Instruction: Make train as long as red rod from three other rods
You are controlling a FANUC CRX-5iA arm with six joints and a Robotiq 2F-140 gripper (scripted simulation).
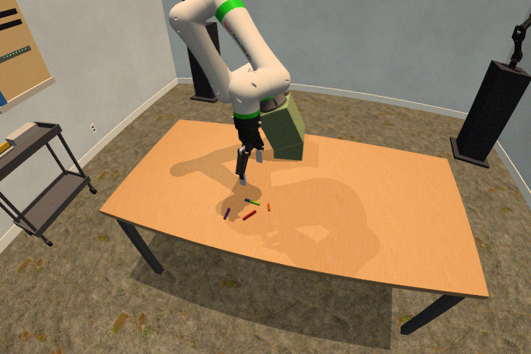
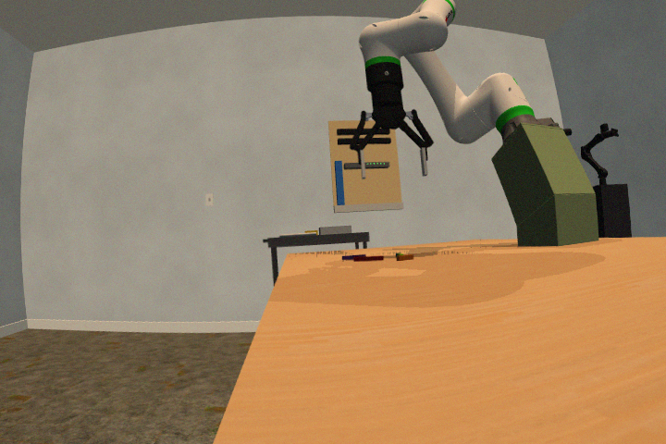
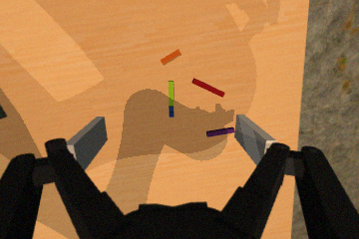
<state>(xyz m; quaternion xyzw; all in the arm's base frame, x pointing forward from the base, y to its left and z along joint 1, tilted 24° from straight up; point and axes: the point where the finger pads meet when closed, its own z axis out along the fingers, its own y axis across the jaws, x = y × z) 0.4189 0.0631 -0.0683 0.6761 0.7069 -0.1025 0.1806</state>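
My gripper [image 1: 251,169] [image 2: 393,173] [image 3: 172,126] is open and empty. It hangs well above the rods on the wooden table [image 1: 358,187] [image 2: 449,339] [image 3: 63,40]. A lime rod [image 1: 254,203] [image 3: 171,92] lies flat, in line with a short blue piece [image 1: 247,200] [image 3: 171,112] that touches its end. I cannot tell whether the blue piece is one rod or two. The red rod [image 1: 248,214] [image 2: 367,258] [image 3: 207,87] lies slanted beside them. The orange rod [image 1: 268,206] [image 2: 404,256] [image 3: 171,57] and the purple rod [image 1: 226,213] [image 3: 220,131] lie apart from the line.
The robot's green base [image 1: 285,125] [image 2: 548,193] stands at the table's back. The rods lie near the table's front edge, with floor [image 3: 337,100] beyond it. A grey cart [image 1: 28,167] and a black pillar [image 1: 490,112] stand off the table.
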